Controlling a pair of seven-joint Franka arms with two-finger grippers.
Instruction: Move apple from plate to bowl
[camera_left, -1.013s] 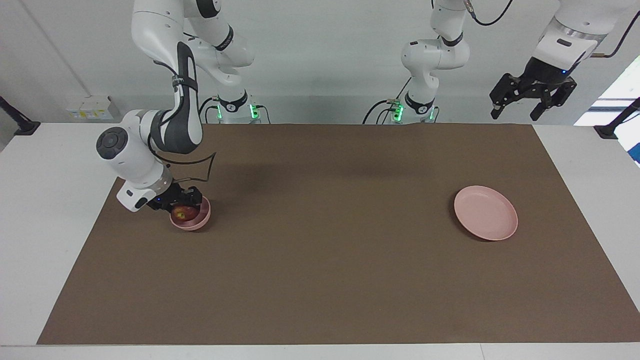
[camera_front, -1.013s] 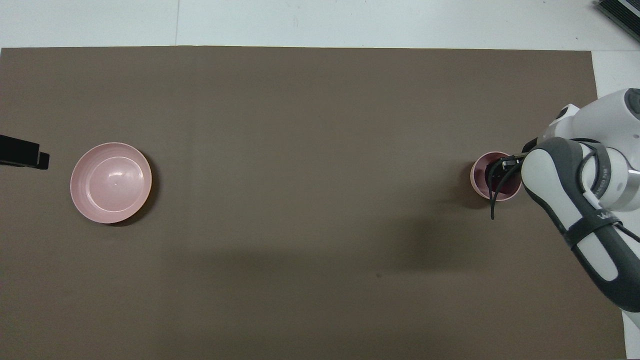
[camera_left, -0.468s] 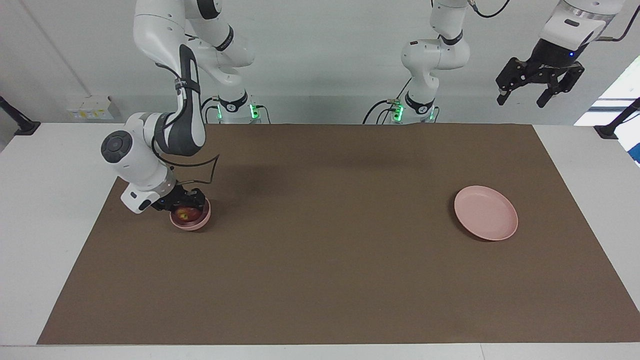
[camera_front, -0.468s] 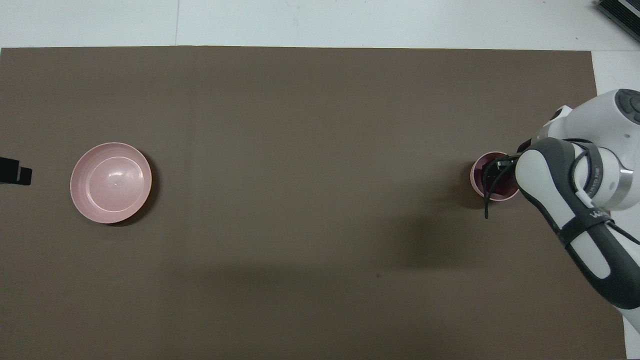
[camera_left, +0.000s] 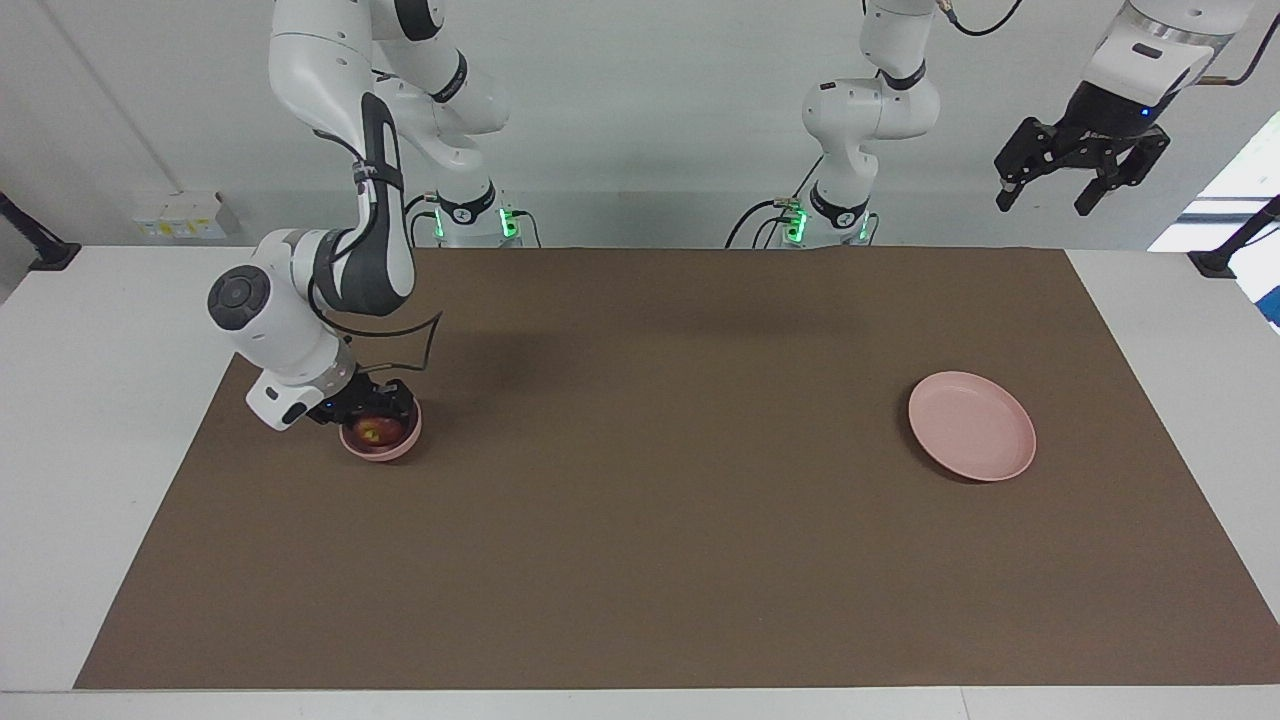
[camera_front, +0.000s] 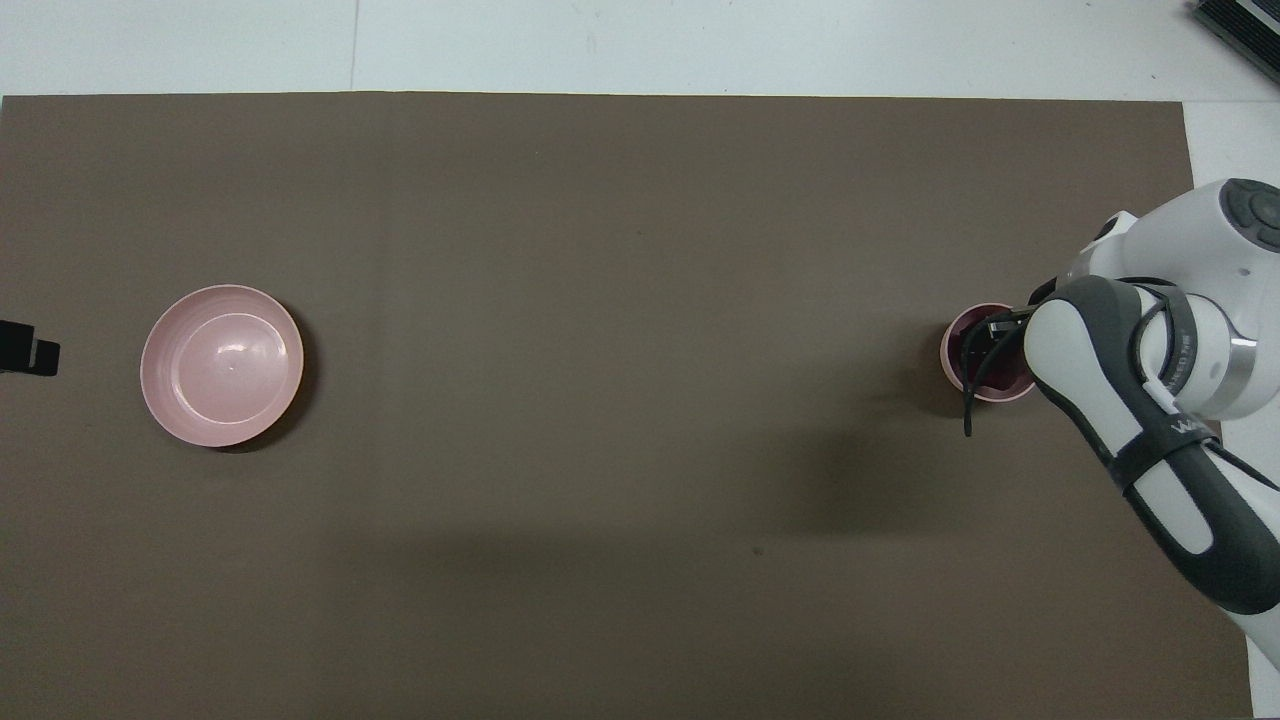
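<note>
The dark red apple (camera_left: 374, 432) lies inside the small deep pink bowl (camera_left: 406, 444) toward the right arm's end of the table. My right gripper (camera_left: 370, 408) is low over the bowl, right at the apple, with its wrist tilted over the rim. In the overhead view the right arm covers most of the bowl (camera_front: 953, 352) and hides the apple. The wide pink plate (camera_left: 972, 426) sits bare toward the left arm's end and shows in the overhead view (camera_front: 222, 365). My left gripper (camera_left: 1085, 175) hangs open and empty high above the table's left-arm end, and the arm waits.
A brown mat (camera_left: 660, 480) covers most of the white table (camera_left: 90, 400). Black clamp mounts (camera_left: 1225, 255) stand at the table's ends near the robots.
The right arm's wrist has barely moved, with the gripper staying at the apple. The left gripper has risen higher. Bowl and plate have not moved.
</note>
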